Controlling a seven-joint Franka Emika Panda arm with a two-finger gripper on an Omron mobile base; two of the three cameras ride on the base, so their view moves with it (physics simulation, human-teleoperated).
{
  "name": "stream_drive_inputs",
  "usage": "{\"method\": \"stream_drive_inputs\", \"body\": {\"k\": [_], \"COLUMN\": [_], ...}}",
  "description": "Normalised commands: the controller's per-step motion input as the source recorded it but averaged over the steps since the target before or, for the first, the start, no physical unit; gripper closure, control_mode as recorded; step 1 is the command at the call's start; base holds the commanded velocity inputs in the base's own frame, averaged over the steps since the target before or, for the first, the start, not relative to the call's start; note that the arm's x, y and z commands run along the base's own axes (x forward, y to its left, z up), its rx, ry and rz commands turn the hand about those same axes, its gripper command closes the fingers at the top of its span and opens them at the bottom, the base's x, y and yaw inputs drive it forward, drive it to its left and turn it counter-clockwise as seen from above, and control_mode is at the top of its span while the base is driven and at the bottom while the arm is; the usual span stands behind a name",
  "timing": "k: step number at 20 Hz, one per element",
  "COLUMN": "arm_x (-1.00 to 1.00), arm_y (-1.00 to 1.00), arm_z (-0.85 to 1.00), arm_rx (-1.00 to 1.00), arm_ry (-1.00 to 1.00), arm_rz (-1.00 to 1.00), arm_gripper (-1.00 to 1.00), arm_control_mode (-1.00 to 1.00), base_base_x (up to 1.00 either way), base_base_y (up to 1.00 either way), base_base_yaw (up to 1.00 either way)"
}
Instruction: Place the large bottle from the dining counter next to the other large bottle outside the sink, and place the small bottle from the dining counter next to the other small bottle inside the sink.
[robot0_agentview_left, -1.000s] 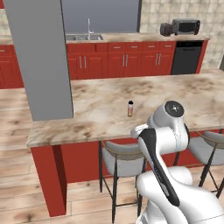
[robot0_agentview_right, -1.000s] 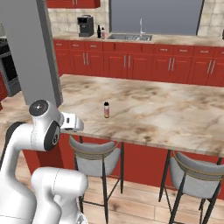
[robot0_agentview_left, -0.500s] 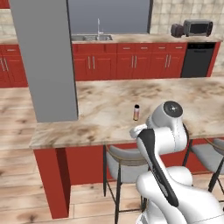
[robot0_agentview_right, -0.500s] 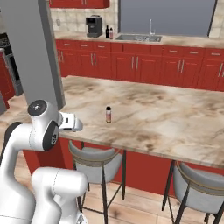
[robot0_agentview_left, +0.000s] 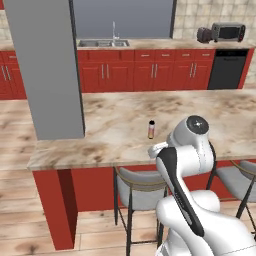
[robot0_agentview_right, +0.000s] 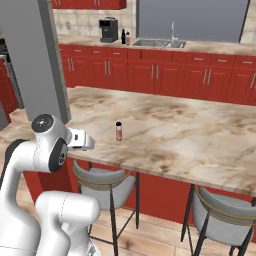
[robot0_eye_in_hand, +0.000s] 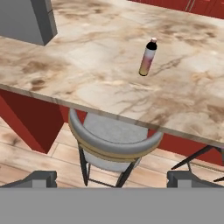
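One slim bottle (robot0_agentview_left: 151, 129) (robot0_agentview_right: 119, 131) (robot0_eye_in_hand: 148, 57) with a dark cap and a pink-to-orange body stands upright on the marbled dining counter (robot0_agentview_left: 110, 125) (robot0_agentview_right: 190, 135). I cannot tell whether it is the large or the small one. My gripper (robot0_eye_in_hand: 113, 178) hangs open in front of the counter's near edge, above a stool, well short of the bottle, with nothing between its fingers. The sink (robot0_agentview_left: 102, 43) (robot0_agentview_right: 160, 44) is set in the far red counter. Two bottles (robot0_agentview_right: 125, 37) stand outside it, beside the coffee machine.
A wide grey pillar (robot0_agentview_left: 45, 65) (robot0_agentview_right: 30, 55) rises from the left end of the dining counter. Grey stools (robot0_agentview_left: 137, 182) (robot0_agentview_right: 102, 177) (robot0_eye_in_hand: 113, 135) are tucked under its near edge. A coffee machine (robot0_agentview_right: 107, 29) and a toaster oven (robot0_agentview_left: 227, 32) sit on the far counter.
The whole picture has shifted in both base views, so the base has driven; the counter and bottle look slightly nearer. The arm holds the same pose and the gripper stays open.
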Motion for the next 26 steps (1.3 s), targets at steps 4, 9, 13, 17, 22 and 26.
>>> {"method": "stream_drive_inputs", "body": {"k": [4, 9, 13, 17, 22, 26], "arm_x": [0.00, 0.00, 0.00, 0.00, 0.00, 0.00], "arm_y": [0.00, 0.00, 0.00, 0.00, 0.00, 0.00], "arm_z": [0.00, 0.00, 0.00, 0.00, 0.00, 0.00], "arm_rx": [0.00, 0.00, 0.00, 0.00, 0.00, 0.00], "arm_ry": [0.00, 0.00, 0.00, 0.00, 0.00, 0.00], "arm_rz": [0.00, 0.00, 0.00, 0.00, 0.00, 0.00], "arm_gripper": [-1.00, -1.00, -1.00, -1.00, -1.00, -1.00], "arm_control_mode": [1.00, 1.00, 1.00, 1.00, 1.00, 1.00], "base_base_x": [0.25, 0.34, 0.29, 0.25, 0.24, 0.01], "base_base_y": [-0.21, -0.17, -0.14, -0.13, -0.12, 0.00], "base_base_yaw": [0.01, 0.00, 0.00, 0.00, 0.00, 0.02]}}
